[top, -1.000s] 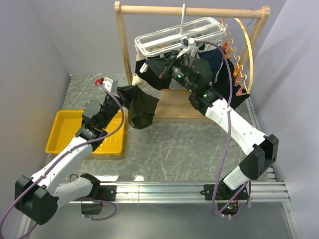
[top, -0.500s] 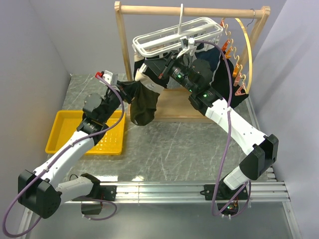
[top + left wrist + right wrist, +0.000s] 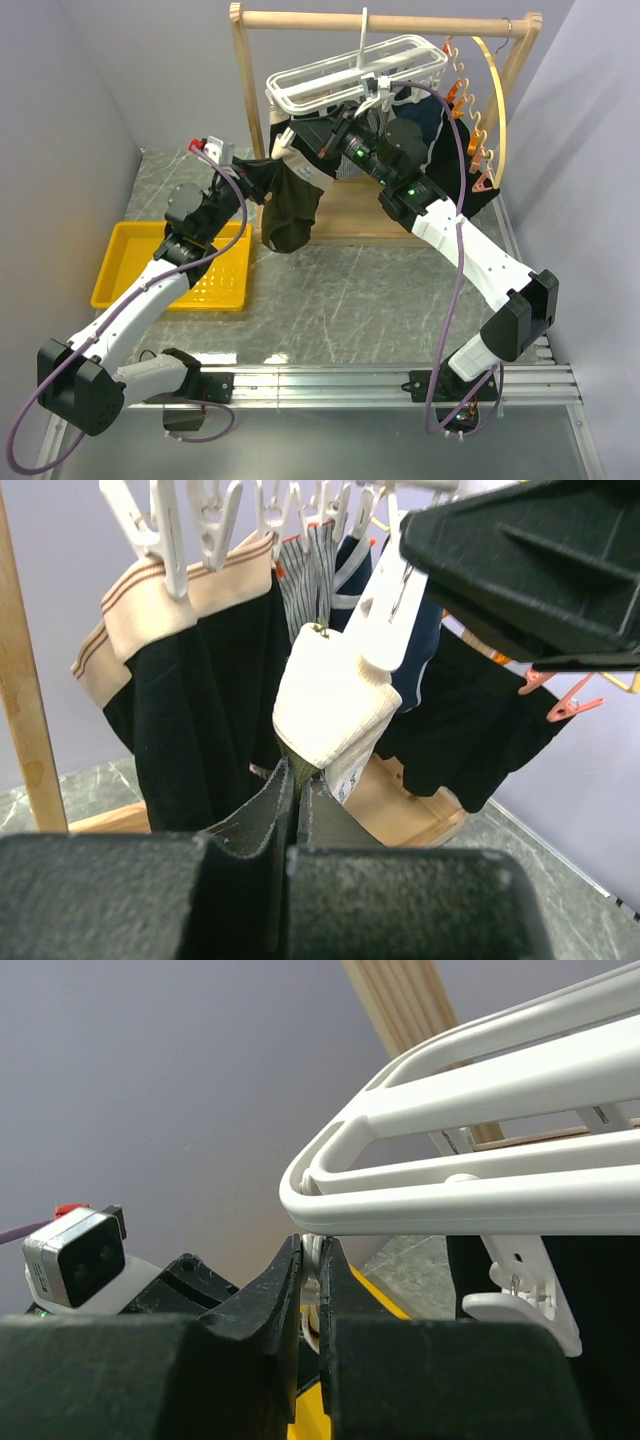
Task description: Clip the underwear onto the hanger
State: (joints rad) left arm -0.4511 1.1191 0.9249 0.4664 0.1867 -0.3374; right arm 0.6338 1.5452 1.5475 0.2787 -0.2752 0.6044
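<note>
The underwear (image 3: pixel 288 208), dark olive with a beige waistband (image 3: pixel 330 705), hangs from my left gripper (image 3: pixel 262 172), which is shut on its olive fabric (image 3: pixel 298 773) just below the bunched waistband. The white grid hanger (image 3: pixel 350 72) hangs from the wooden rail. My right gripper (image 3: pixel 296 134) reaches under the hanger's left corner and is shut on a white clip (image 3: pixel 313 1260). In the left wrist view that clip (image 3: pixel 385 610) points down onto the top of the waistband, touching it. The hanger frame (image 3: pixel 450 1195) runs just above my right gripper (image 3: pixel 311 1265).
Black briefs with a beige band (image 3: pixel 190 710) and a navy garment (image 3: pixel 425 122) hang on other clips. The wooden rack (image 3: pixel 385 20) carries a curved hoop with orange clips (image 3: pixel 497 90) at the right. A yellow tray (image 3: pixel 125 268) lies at the left.
My left arm has risen and moved right, carrying the underwear closer under the hanger's left corner. The hanger has swung slightly left. The right gripper has stayed on the clip.
</note>
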